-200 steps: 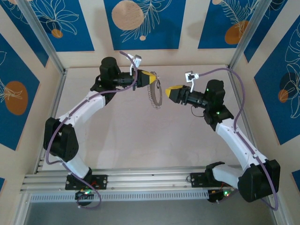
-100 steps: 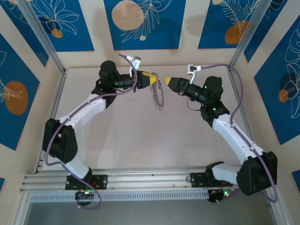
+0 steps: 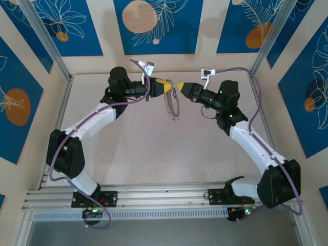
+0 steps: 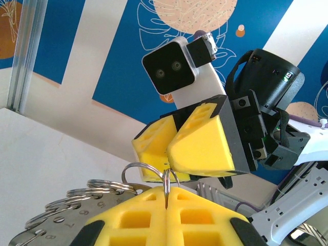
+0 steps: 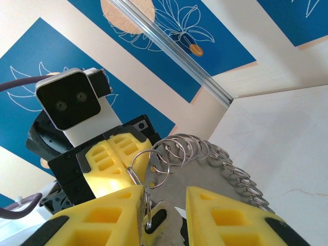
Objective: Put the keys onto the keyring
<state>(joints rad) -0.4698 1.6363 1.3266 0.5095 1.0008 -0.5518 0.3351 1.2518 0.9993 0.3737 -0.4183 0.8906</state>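
**Two grippers tip to tip over the far counter, keyring hanging between them**

Clamps the left gripper [image 3: 169, 88] [image 4: 167, 193] [image 5: 128, 169] tight on one thin wire loop [image 4: 167, 180] at the edge of the keyring [image 3: 172, 105] [image 4: 77, 218] [image 5: 205, 174], raised above the far middle of the counter [image 3: 154, 148]. Lets the keyring hang down from that hold in the top view: a flat grey plate rimmed with a row of small wire loops. Points the right gripper [image 3: 180, 86] [image 4: 169, 156] [image 5: 165, 199] at the left one from the right side, tips nearly touching in the top view, just above the plate. Holds the right jaws apart, a clear gap between the yellow fingers in the right wrist view. Places the key [image 5: 155, 219], a small dark oblong with a pale centre, inside that gap, against the finger on the left of that view and in front of the plate. Overlaps the key's lower end with a small wire loop; cannot tell whether threaded through it, nor whether the key is pinched.
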